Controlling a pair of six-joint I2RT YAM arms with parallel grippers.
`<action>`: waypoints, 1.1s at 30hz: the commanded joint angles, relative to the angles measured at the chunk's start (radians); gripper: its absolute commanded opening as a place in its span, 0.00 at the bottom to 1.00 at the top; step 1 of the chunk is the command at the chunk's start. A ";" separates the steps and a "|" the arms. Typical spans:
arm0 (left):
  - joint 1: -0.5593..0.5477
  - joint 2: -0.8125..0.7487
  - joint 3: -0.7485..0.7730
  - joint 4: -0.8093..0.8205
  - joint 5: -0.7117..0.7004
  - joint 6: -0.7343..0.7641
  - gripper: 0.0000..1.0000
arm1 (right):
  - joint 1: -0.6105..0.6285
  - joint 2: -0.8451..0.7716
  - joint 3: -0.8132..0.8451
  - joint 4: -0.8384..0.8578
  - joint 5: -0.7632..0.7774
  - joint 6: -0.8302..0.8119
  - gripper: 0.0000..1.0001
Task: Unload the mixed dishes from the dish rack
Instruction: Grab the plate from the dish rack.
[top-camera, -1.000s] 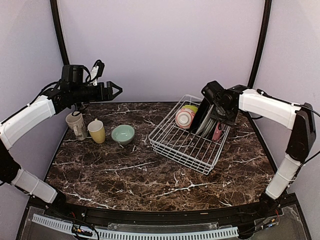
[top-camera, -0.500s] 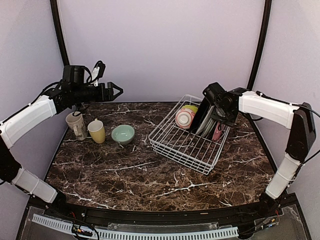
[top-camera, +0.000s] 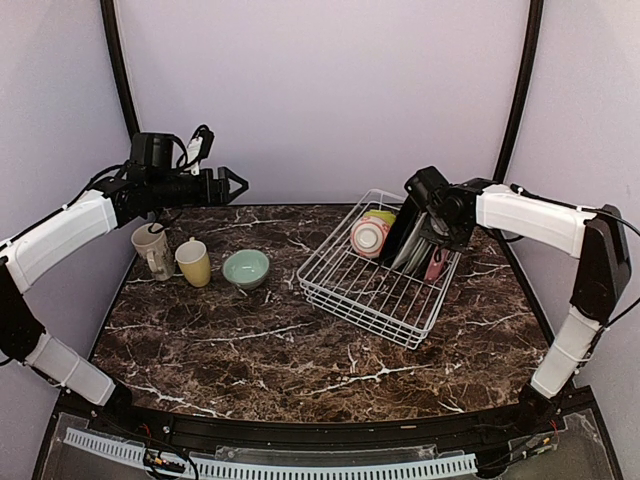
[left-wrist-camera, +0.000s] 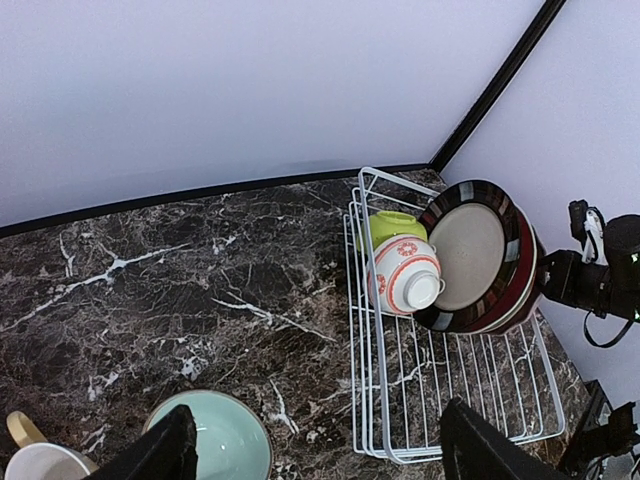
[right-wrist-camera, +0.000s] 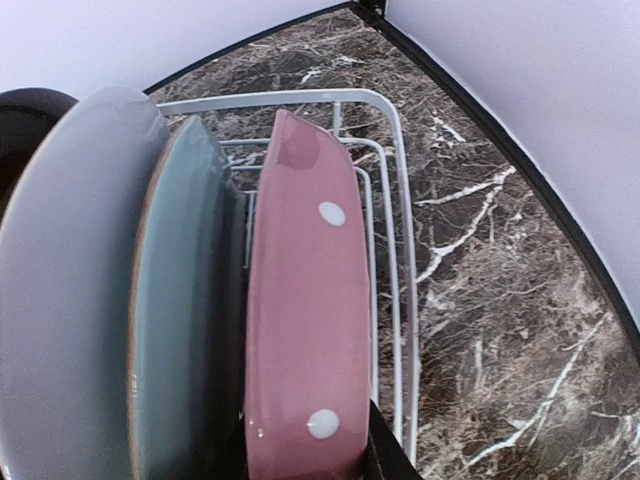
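Note:
The white wire dish rack (top-camera: 372, 282) stands at the right of the table. In it lie a pink-striped bowl (top-camera: 369, 236) and a lime bowl (top-camera: 382, 216). Behind them several plates stand on edge, with the black plate (top-camera: 404, 232) in front. My right gripper (top-camera: 437, 232) is down on the plates. In the right wrist view its jaws are shut on the rim of the pink dotted plate (right-wrist-camera: 300, 320), next to a pale-green plate (right-wrist-camera: 175, 330). My left gripper (top-camera: 232, 183) is open and empty, high above the back left.
A beige mug (top-camera: 152, 250), a yellow mug (top-camera: 194, 262) and a mint bowl (top-camera: 246, 268) stand on the marble table (top-camera: 260, 350) at the left. The left wrist view shows the rack (left-wrist-camera: 400, 400), the bowls and the mint bowl (left-wrist-camera: 215, 440) from above.
My left gripper has hardly moved. My right gripper has stayed down on the plates. The dishes have not moved.

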 joint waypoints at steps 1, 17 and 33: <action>-0.004 -0.002 -0.006 -0.007 0.014 -0.005 0.83 | -0.005 0.002 0.013 0.014 0.009 -0.023 0.18; -0.004 0.002 -0.004 -0.008 0.027 -0.014 0.83 | 0.037 0.073 0.194 -0.188 0.099 -0.023 0.00; -0.004 0.008 -0.002 -0.009 0.039 -0.019 0.83 | 0.069 0.019 0.275 -0.315 0.145 -0.021 0.00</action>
